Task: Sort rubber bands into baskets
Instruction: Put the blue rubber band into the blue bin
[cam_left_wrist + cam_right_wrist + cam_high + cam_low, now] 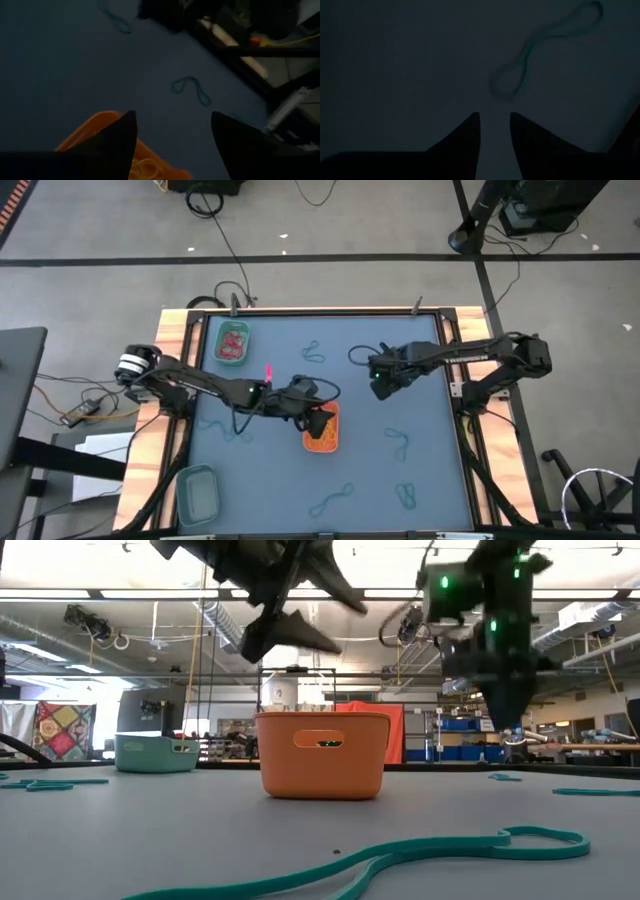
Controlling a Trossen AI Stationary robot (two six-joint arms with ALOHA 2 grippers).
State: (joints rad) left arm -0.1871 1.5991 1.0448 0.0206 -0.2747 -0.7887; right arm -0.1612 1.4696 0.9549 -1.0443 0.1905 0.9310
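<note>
The left claw [322, 420] hangs over the orange basket [321, 430] near the middle of the table [420, 480], its two fingers [120, 137] spread apart and empty; orange-yellow rubber bands [145, 167] lie in the basket beneath it. The right claw [381, 387] hovers above bare table toward the far right, fingers [465, 135] drawn close with only a narrow gap and nothing between them; a teal band [520, 70] lies on the surface just ahead of it.

A green basket [233, 343] holding red bands sits at the far left corner, a teal basket [198, 490] at the near left corner. Loose teal bands are scattered around: one near the far edge [314, 351], one right of the orange basket [399, 443], two near the front edge [331, 500] [406, 495], one under the left arm [225, 427]. A pink marker-like object [269, 372] is attached to the left arm. The wooden rails frame both sides; the table's right half is mostly open.
</note>
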